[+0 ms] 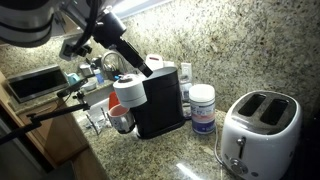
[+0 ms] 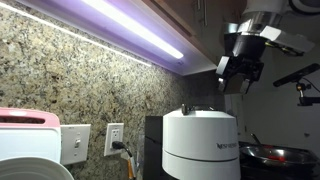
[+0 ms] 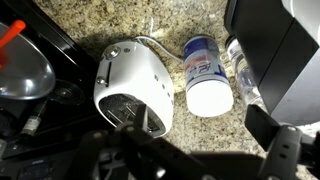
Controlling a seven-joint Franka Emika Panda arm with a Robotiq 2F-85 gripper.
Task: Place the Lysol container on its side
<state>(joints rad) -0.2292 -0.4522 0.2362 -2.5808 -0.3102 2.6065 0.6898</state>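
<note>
Speckled granite surface (image 1: 150,160) under cabinet strip lighting, crowded with kitchen items. Nearest in an exterior view sits a white two-slot toaster (image 1: 258,130). Just beside it the Lysol container (image 1: 202,108) stands upright, white with a blue-purple label. Just beyond that is a taller black coffee machine (image 1: 160,100).

The wrist view looks down on the container (image 3: 207,75) standing in the narrow gap between toaster and machine. That gap is the likely trouble. A wide claw may knock the toaster or the machine on the way in. A container tipped the wrong way would lean on a neighbour rather than lie flat. Once on its side, the round body may also roll across the surface.

In front of the coffee machine, the arm hangs high beneath the cabinet, well apart from the container. Its claw (image 2: 238,82) points roughly downward, fingers spread apart and holding nothing. The wrist view shows them blurred at its lower edge.
</note>
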